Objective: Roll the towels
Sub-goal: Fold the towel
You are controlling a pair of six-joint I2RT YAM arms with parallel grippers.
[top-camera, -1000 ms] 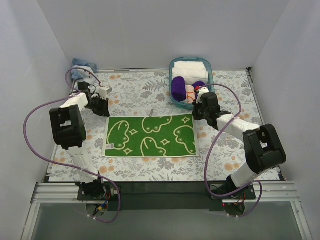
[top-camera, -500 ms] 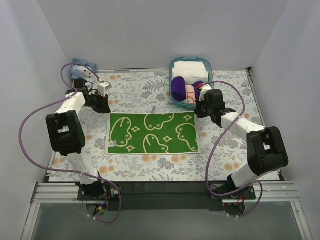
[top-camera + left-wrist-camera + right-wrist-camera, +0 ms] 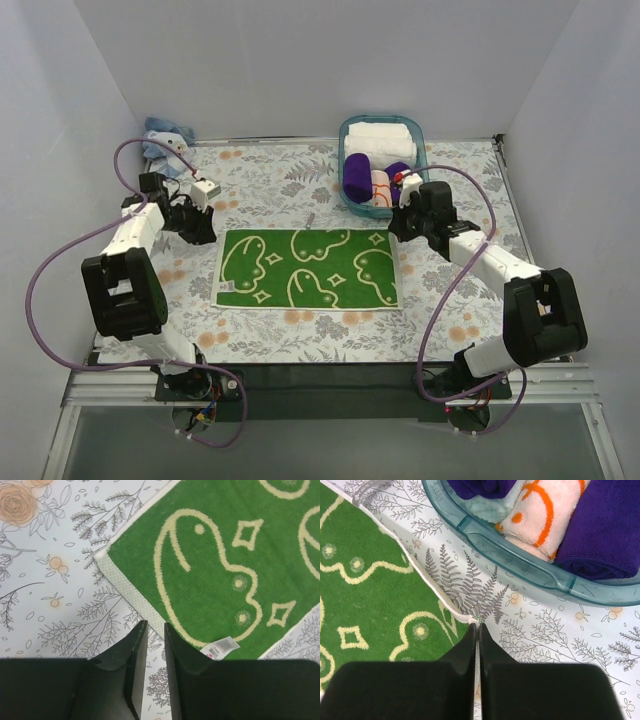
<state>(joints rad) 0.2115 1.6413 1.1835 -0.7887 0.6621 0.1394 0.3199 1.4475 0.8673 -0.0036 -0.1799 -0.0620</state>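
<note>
Right now your green towel lies spread flat in the middle of the table, patterned side up, with its label at the near left edge. Your left gripper hangs just off the towel's far left corner, its jaws a narrow slit apart with nothing between them. Your right gripper is pressed closed, and the hem of the far right corner sits pinched at its tips, near the basket of rolls. Your blue towel sits crumpled in the far left corner.
</note>
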